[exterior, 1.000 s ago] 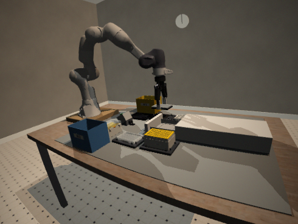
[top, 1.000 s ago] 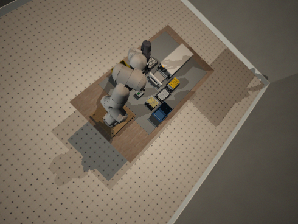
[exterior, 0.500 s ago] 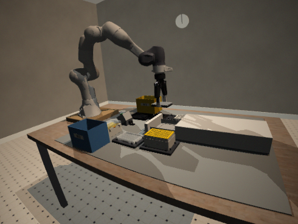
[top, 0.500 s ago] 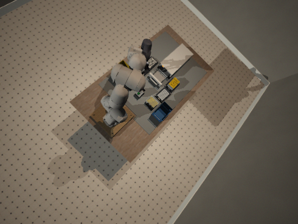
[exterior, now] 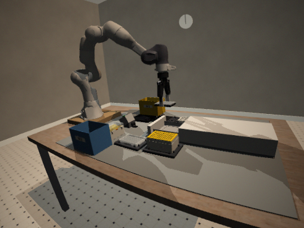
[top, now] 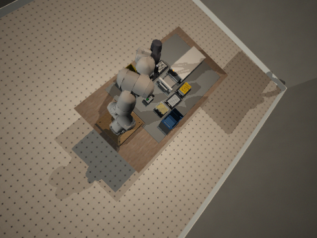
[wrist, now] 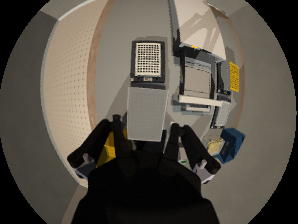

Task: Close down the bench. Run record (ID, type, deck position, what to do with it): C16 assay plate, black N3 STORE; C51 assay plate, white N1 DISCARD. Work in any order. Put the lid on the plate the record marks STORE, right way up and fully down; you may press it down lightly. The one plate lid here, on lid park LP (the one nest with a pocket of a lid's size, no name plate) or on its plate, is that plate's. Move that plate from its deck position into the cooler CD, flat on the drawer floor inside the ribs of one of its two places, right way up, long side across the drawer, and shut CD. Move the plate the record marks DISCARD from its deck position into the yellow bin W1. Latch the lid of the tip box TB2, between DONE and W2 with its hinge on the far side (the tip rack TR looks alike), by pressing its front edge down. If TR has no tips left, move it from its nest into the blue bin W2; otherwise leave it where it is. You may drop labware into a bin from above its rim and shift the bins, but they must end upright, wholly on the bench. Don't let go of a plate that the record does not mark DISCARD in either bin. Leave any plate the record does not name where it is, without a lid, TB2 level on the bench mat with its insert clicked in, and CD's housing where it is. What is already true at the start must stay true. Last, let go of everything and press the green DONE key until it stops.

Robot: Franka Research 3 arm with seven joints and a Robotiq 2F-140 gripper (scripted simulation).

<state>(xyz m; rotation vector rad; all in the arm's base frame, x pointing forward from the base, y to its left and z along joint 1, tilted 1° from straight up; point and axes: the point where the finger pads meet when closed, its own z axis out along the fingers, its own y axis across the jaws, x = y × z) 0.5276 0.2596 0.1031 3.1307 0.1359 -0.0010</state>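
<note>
My gripper (exterior: pixel 163 93) is shut on the black assay plate with the thin grey lid on it and holds it level, well above the bench, just right of the yellow bin W1 (exterior: pixel 151 106). In the wrist view the lid (wrist: pixel 147 115) sits between the fingers. Another plate (wrist: pixel 148 62), with a pale grid, lies in its nest on the deck below, ahead of the lid and not covered. The cooler CD (exterior: pixel 229 133) has its drawer (wrist: pixel 197 83) pulled out. The white plate (exterior: pixel 131 140) lies in its nest near the bench front.
The blue bin W2 (exterior: pixel 90 137) stands at the front left. A rack with yellow tips (exterior: pixel 162 140) stands beside the white plate. A tip box (exterior: pixel 116 128) sits behind the blue bin, and the DONE key (top: pixel 147 99) is near the arm.
</note>
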